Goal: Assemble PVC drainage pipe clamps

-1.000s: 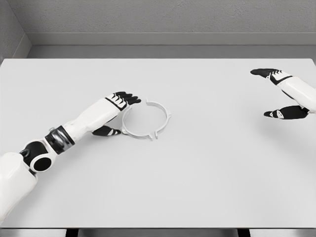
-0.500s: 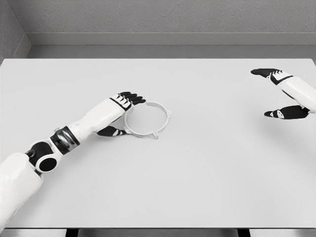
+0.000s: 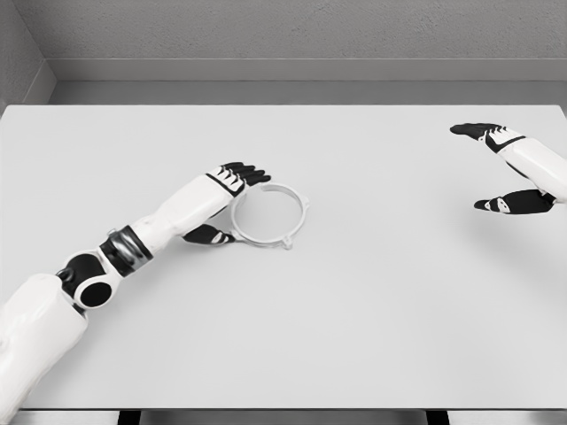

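While flat, one clamp ring

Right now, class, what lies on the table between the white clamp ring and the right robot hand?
Nothing: in the head view, the table is bare between the clamp ring and the right robot hand.

My left hand: black fingers, white back. Right hand at three o'clock, the same. Clamp ring: white. Table: pale grey. Wall: grey, mottled.
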`<act>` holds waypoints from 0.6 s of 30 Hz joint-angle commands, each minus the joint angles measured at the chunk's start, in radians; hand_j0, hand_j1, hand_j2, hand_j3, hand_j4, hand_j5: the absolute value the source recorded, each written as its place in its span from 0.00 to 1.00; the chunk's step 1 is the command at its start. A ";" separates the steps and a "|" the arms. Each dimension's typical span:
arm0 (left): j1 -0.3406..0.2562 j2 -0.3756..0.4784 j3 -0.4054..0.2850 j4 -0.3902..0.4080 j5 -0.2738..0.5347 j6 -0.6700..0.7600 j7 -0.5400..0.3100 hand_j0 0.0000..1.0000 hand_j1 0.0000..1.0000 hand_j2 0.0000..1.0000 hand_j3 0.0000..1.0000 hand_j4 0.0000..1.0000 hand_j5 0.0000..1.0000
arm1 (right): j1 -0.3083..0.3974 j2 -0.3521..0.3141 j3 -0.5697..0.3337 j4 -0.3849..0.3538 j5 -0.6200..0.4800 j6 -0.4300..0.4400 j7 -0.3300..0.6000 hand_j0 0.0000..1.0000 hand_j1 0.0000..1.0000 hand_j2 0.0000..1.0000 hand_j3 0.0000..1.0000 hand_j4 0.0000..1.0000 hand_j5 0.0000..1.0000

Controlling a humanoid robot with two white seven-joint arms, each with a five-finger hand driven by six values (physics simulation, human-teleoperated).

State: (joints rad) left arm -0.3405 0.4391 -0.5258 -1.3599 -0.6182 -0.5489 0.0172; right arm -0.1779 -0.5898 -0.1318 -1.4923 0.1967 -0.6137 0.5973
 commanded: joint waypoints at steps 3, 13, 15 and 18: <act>0.000 -0.011 0.001 -0.001 0.006 0.000 0.001 1.00 1.00 1.00 1.00 1.00 1.00 | 0.000 -0.001 0.000 -0.005 -0.008 0.003 -0.001 1.00 1.00 1.00 1.00 1.00 1.00; 0.000 -0.030 0.003 0.002 0.006 0.000 0.001 1.00 1.00 1.00 1.00 1.00 1.00 | 0.000 -0.001 0.000 -0.006 -0.008 0.003 -0.001 1.00 1.00 1.00 1.00 1.00 1.00; -0.002 -0.037 0.003 0.002 0.006 0.000 0.001 1.00 1.00 1.00 1.00 1.00 1.00 | 0.000 -0.001 0.000 -0.006 -0.008 0.003 -0.001 1.00 1.00 1.00 1.00 1.00 1.00; -0.002 -0.040 0.007 0.002 0.005 0.000 0.001 1.00 1.00 1.00 1.00 1.00 1.00 | 0.000 -0.001 0.000 -0.006 -0.008 0.003 -0.001 1.00 1.00 1.00 1.00 1.00 1.00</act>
State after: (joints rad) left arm -0.3421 0.4026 -0.5218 -1.3574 -0.6185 -0.5490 0.0170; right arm -0.1779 -0.5898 -0.1318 -1.4985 0.1966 -0.6137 0.5974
